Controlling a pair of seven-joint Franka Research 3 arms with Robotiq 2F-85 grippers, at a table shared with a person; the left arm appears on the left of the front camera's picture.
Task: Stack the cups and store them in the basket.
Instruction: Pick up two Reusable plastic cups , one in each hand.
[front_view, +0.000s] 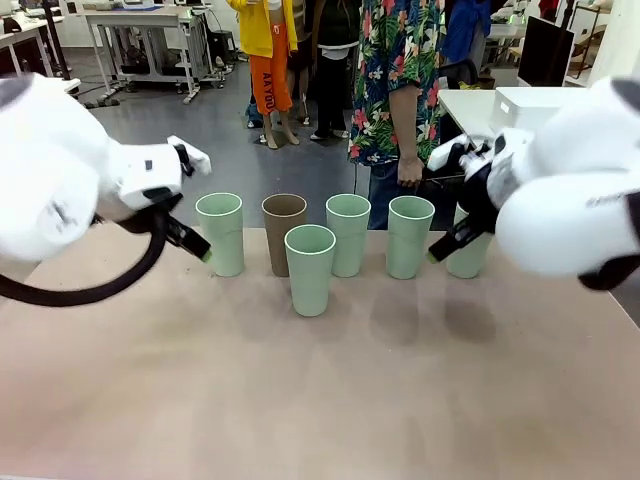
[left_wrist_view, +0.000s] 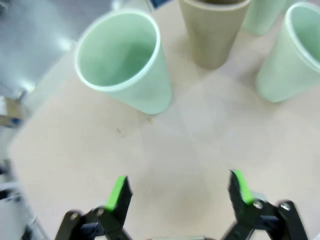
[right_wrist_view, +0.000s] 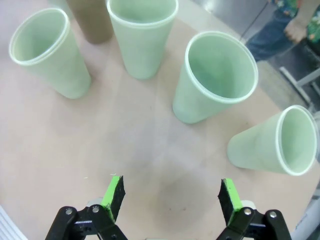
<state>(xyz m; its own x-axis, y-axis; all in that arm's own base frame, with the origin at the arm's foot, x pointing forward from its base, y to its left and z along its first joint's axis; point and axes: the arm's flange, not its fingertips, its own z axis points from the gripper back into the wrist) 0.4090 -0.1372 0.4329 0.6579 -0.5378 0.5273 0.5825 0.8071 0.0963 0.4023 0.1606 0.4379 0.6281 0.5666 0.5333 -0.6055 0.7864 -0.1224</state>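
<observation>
Six cups stand on the table. In the front view the back row holds a mint cup (front_view: 220, 232), a brown cup (front_view: 284, 232), and two more mint cups (front_view: 348, 232) (front_view: 410, 235). Another mint cup (front_view: 310, 268) stands in front, and one (front_view: 468, 258) is partly hidden behind my right gripper (front_view: 440, 252). My left gripper (front_view: 200, 250) hangs just left of the leftmost cup. In its wrist view the left gripper (left_wrist_view: 180, 190) is open, short of a mint cup (left_wrist_view: 125, 62) and the brown cup (left_wrist_view: 214, 30). My right gripper (right_wrist_view: 171, 194) is open, facing mint cups (right_wrist_view: 215, 75) (right_wrist_view: 275, 142). The basket is mostly out of view.
A person in a floral shirt (front_view: 400, 70) stands at the far edge, one hand (front_view: 410, 170) low. A white side table with a white box (front_view: 525, 100) is at the back right. The tan tabletop (front_view: 320, 400) is bare toward me.
</observation>
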